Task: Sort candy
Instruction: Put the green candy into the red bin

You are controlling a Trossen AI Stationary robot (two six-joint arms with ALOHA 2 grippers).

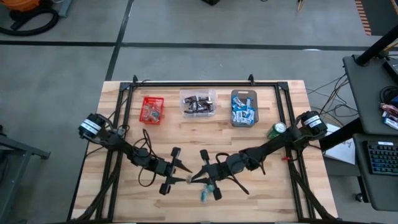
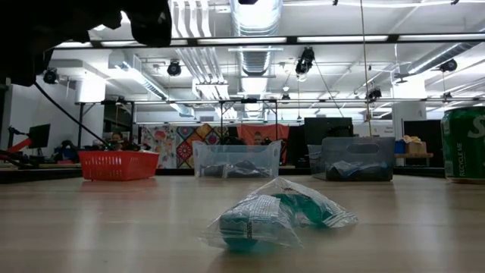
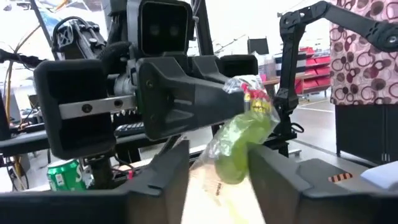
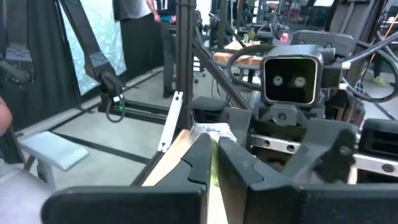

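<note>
Pinching a light, crinkly green candy (image 3: 239, 146) in my shut right tool (image 1: 191, 178); my left tool (image 1: 180, 172) gapes beside its slippery wrapper

Too small in the high view to sort by kind: wrapped sweets inside the red mesh bin (image 1: 152, 109), the clear plastic bin (image 1: 198, 102) and the grey bin (image 1: 244, 108). Mostly hidden behind the right gripper's (image 4: 213, 163) 2 closed fingers: a crinkly clear wrapper with green candy (image 3: 239, 140). Cut off at the low view's right edge: a green drink can (image 2: 464, 144).
</note>
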